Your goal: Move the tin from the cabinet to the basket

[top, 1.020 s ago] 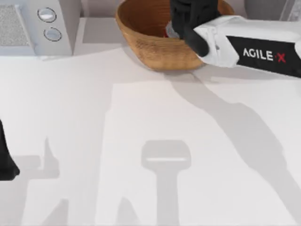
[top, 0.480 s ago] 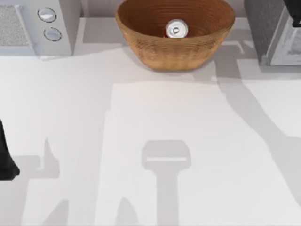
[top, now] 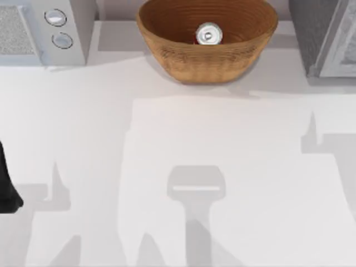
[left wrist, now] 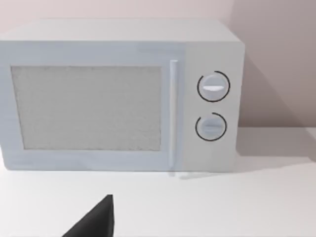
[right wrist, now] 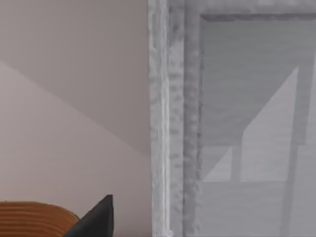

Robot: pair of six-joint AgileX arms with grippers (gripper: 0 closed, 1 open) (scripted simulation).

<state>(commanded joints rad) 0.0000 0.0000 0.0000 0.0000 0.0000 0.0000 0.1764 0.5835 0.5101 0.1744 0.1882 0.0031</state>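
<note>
Tin point(top: 208, 34) now sits alone in the far basket point(top: 183, 58); my right arm has pulled clear, so delivery looks done. Jaw states I cannot tell.

A rendered kitchen-like setting, plain and bare. A pale grey microwave point(left wrist: 121, 96) stands at the far left corner of a white table point(top: 178, 167), with a speckled door window, a vertical handle and two round silver dials point(left wrist: 213, 87) stacked one above the other. At the far right corner stands a grey cabinet point(top: 322, 36), and the right wrist view looks into it past its mottled frame to flat shelf panels. Between them, at the middle of the far edge, sits a brown woven wicker basket point(top: 207, 58) with a small silver-topped tin point(top: 208, 34) in it. A smooth pinkish-beige wall point(left wrist: 276, 54) rises behind the table.
</note>
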